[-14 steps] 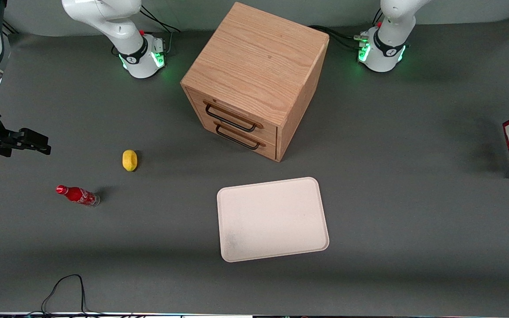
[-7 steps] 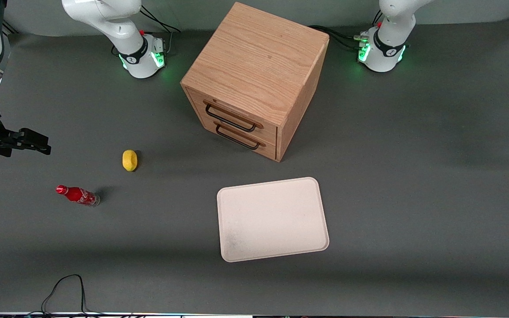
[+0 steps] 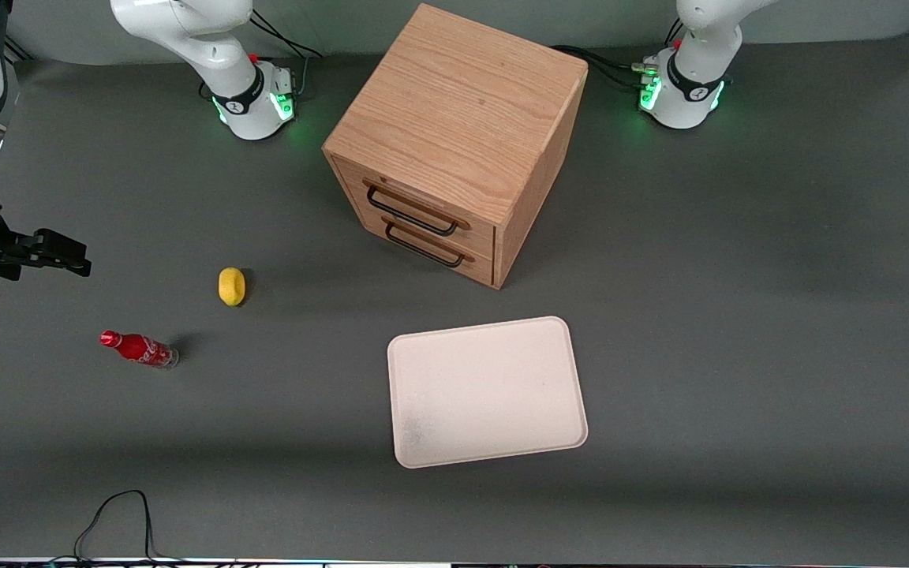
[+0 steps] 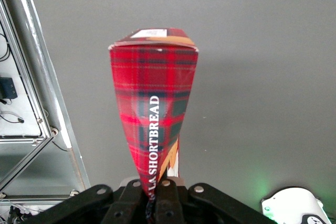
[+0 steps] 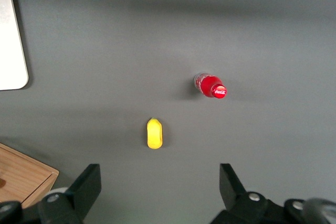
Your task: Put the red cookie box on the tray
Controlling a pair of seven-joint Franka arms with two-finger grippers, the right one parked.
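Observation:
The red cookie box [image 4: 154, 106], tartan red with white lettering on its narrow side, sticks out from my gripper [image 4: 154, 187], whose fingers are shut on its lower edge. It hangs above bare grey table. Neither the box nor the gripper shows in the front view; both are off its edge toward the working arm's end of the table. The cream-white tray [image 3: 486, 390] lies flat with nothing on it, nearer to the front camera than the wooden drawer cabinet [image 3: 454, 142]. One end of the tray [image 5: 10, 40] shows in the right wrist view.
A yellow lemon-like thing [image 3: 231, 285] and a small red soda bottle [image 3: 139, 348] lie toward the parked arm's end. A black cable [image 3: 119, 513] loops at the table's front edge. A metal frame post [image 4: 37, 93] stands beside the held box.
About two seconds ago the box showed at the front view's edge toward the working arm's end. It has since moved out of that view. Nothing else has shifted.

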